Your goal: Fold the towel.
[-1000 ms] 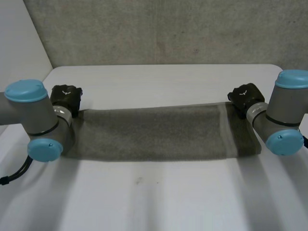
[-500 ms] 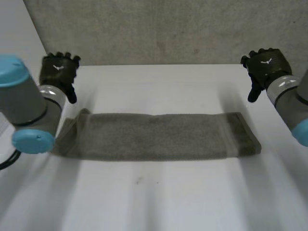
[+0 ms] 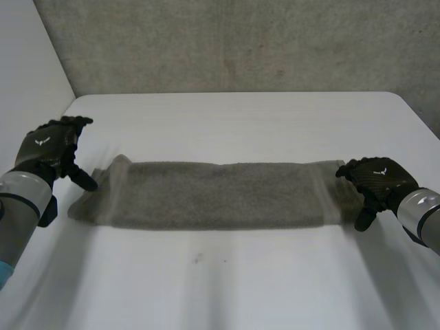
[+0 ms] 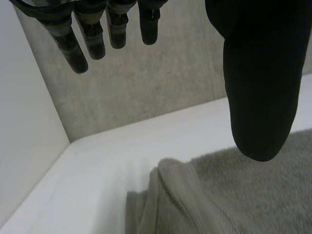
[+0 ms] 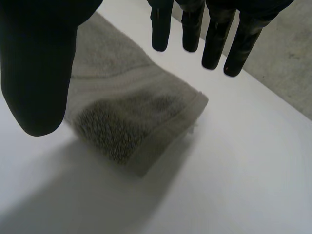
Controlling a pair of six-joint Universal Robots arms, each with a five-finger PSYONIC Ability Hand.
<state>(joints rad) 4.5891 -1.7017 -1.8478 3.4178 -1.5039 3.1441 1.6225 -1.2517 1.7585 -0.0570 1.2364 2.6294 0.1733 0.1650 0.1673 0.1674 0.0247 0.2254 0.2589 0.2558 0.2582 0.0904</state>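
A grey towel [image 3: 220, 194] lies folded into a long narrow strip across the middle of the white table [image 3: 234, 117]. My left hand [image 3: 48, 150] hovers open just off the strip's left end, thumb pointing toward it, holding nothing. My right hand [image 3: 377, 180] is open at the strip's right end, beside the pale band there. In the left wrist view the straight fingers [image 4: 78, 39] and thumb [image 4: 261, 87] spread above the towel's rumpled end [image 4: 195, 195]. Under the spread fingers [image 5: 214, 34] in the right wrist view lies the towel's folded corner [image 5: 141, 126], free of the hand.
A grey wall [image 3: 234, 41] stands behind the table's far edge. A white side wall [image 3: 27, 69] rises at the left. Bare tabletop lies in front of the towel [image 3: 220, 282] and behind it.
Both hands have let go of the towel's ends, risen up and back, then come down and outward beside the ends. The towel still lies as much the same strip, its left end now a little rumpled.
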